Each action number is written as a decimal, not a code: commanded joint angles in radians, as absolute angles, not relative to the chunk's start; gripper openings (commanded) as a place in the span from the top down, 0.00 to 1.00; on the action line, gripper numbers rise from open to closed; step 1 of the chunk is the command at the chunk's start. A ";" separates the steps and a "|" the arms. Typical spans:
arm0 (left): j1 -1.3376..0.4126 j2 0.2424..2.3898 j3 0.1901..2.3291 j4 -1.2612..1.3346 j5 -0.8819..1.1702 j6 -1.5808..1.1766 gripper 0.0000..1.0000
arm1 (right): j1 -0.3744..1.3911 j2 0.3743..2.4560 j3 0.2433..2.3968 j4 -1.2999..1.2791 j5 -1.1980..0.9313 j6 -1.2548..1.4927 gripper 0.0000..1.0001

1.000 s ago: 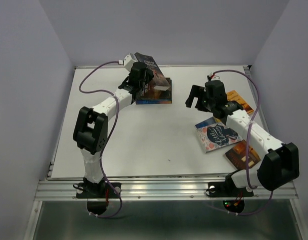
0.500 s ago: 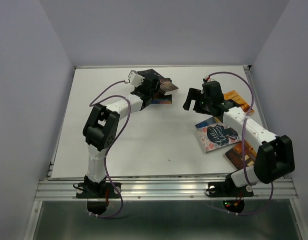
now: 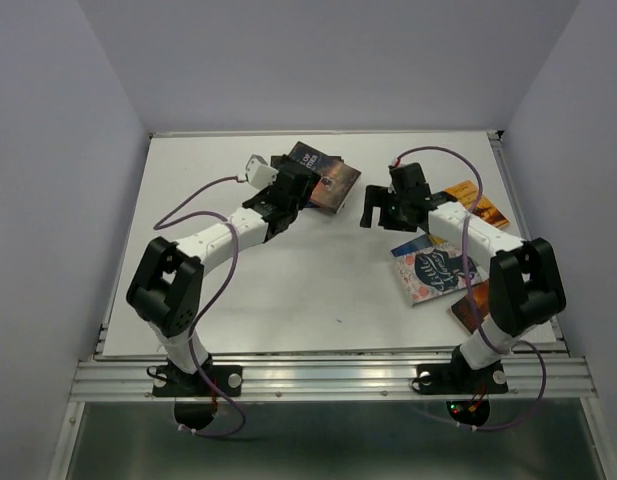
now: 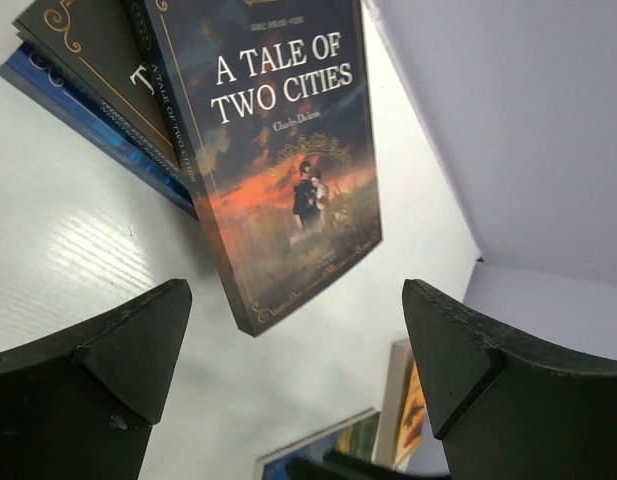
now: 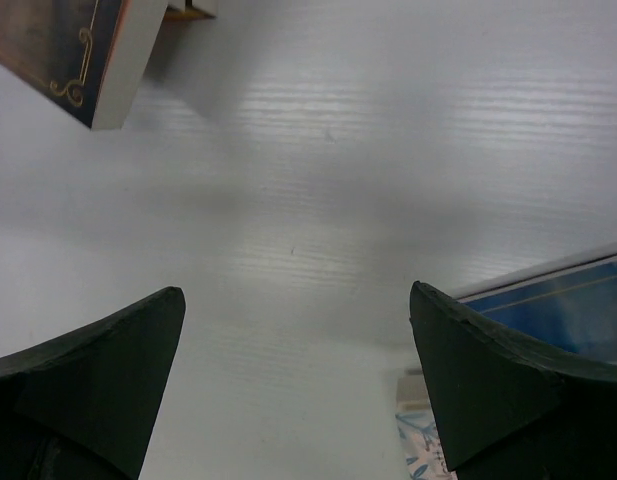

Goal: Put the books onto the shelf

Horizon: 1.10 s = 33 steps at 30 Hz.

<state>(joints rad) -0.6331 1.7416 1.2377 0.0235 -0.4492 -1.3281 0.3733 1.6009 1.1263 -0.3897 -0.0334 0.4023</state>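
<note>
A dark paperback, "A Tale of Two Cities" (image 4: 278, 170), lies askew on top of a small stack of books (image 3: 326, 182) at the back middle of the table. Under it are a dark brown book (image 4: 98, 60) and a blue book (image 4: 78, 105). My left gripper (image 3: 300, 196) (image 4: 298, 340) stands open just in front of the stack, touching nothing. My right gripper (image 3: 376, 208) (image 5: 298, 350) hangs open over bare table to the stack's right. An orange book (image 3: 478, 205), a pink-teal book (image 3: 435, 268) and a brown book (image 3: 478, 305) lie beside the right arm. No shelf is in view.
The white table (image 3: 288, 290) is walled in by pale panels at the back and both sides. A metal rail (image 3: 328, 378) runs along its near edge. A corner of the top book (image 5: 78, 50) and a blue cover (image 5: 558, 310) show in the right wrist view.
My left gripper opened and let go of the dark paperback, which dropped from tilted to lying on the stack; that arm drew back. The right gripper moved lower, still open.
</note>
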 commanded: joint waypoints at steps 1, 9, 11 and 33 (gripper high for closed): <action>-0.634 1.591 1.186 -0.018 -0.485 -1.237 0.01 | 0.368 1.689 1.262 -0.373 0.139 0.377 0.00; -0.574 1.421 1.149 -0.098 -0.423 -0.928 0.01 | 0.299 1.943 1.482 -0.342 0.083 0.227 0.00; -0.568 1.323 1.069 -0.095 -0.439 -0.916 0.01 | 0.299 2.003 1.543 -0.333 0.089 0.189 0.00; -0.557 0.876 0.793 -0.255 -0.508 -0.953 0.01 | 0.272 2.408 2.052 -0.281 -0.138 0.098 0.00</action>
<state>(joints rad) -0.5610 0.8879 0.7994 -0.2325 -0.4873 -0.9516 0.2691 2.3657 1.9667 -0.3527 -0.0185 0.1253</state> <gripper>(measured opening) 0.989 0.998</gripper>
